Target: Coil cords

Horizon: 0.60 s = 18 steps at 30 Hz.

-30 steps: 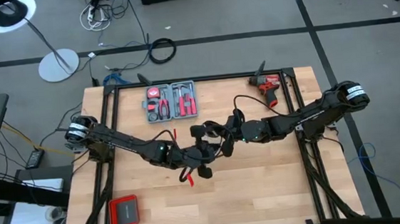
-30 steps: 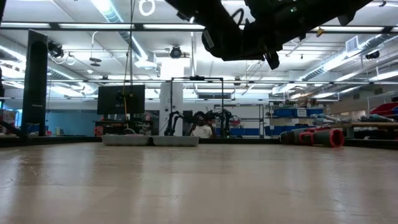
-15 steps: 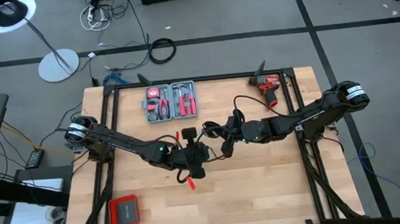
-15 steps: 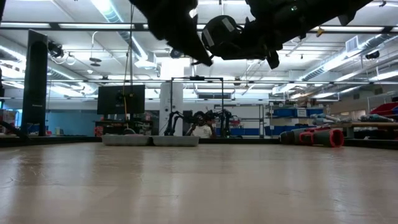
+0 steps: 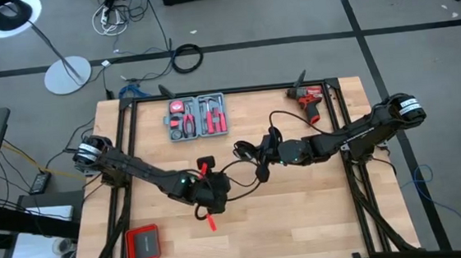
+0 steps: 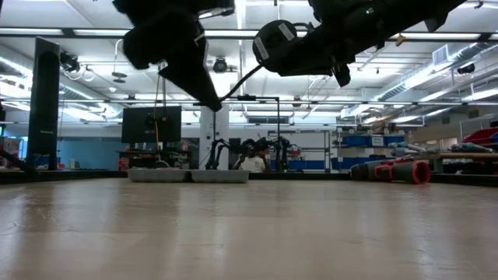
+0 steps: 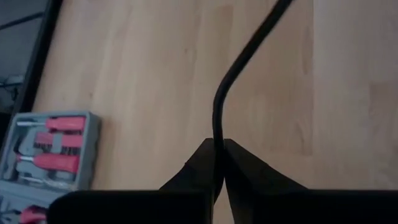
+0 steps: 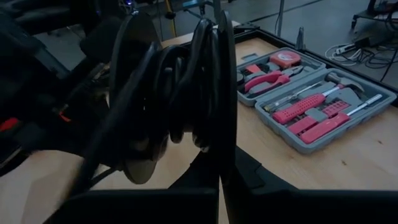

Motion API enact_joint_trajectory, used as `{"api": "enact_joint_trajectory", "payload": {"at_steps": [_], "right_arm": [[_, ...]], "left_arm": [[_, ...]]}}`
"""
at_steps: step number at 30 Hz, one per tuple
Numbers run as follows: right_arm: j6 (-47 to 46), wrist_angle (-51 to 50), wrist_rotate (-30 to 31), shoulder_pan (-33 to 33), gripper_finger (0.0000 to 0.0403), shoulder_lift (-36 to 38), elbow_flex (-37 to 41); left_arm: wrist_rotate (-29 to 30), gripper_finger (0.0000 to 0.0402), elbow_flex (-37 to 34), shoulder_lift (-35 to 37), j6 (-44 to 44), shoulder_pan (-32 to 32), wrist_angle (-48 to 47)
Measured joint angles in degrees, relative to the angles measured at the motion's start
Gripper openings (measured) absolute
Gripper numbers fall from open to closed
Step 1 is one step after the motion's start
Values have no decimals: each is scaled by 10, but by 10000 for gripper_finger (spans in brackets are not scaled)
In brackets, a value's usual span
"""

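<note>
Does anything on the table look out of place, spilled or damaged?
Nothing stands out. The grey tool case lies open with its tools in their slots, and the drill lies near the far edge. The cable is off the table, pinched in the left gripper and bundled in the right gripper.

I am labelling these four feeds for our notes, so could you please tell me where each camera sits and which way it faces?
High view: overhead, looking straight down on the table, both arms, the grey tool case and the red drill.
Low view: table-top height, looking level into the room; both arms hang in from above.
Left wrist view: on the left arm, looking down past the left end effector, shut on the cable.
Right wrist view: on the right arm, past the right end effector, shut on the coiled cable.
Shared: both wrist views show the tool case.
</note>
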<state>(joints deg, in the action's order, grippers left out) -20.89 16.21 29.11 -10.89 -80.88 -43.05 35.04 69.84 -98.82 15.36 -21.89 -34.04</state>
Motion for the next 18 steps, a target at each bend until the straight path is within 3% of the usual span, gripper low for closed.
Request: {"api": "enact_joint_trajectory", "payload": {"at_steps": [4, 13, 18], "right_arm": [[0, -6, -3, -6, 0, 0, 0], [-14, -53, -2, -25, 0, 0, 0], [-14, -74, -3, -40, 0, 0, 0]], "left_arm": [[-23, 54, -18, 0, 11, 0, -5], [-27, 165, -24, 4, 44, 0, -55], [-16, 178, -23, 9, 18, -3, -15]]}}
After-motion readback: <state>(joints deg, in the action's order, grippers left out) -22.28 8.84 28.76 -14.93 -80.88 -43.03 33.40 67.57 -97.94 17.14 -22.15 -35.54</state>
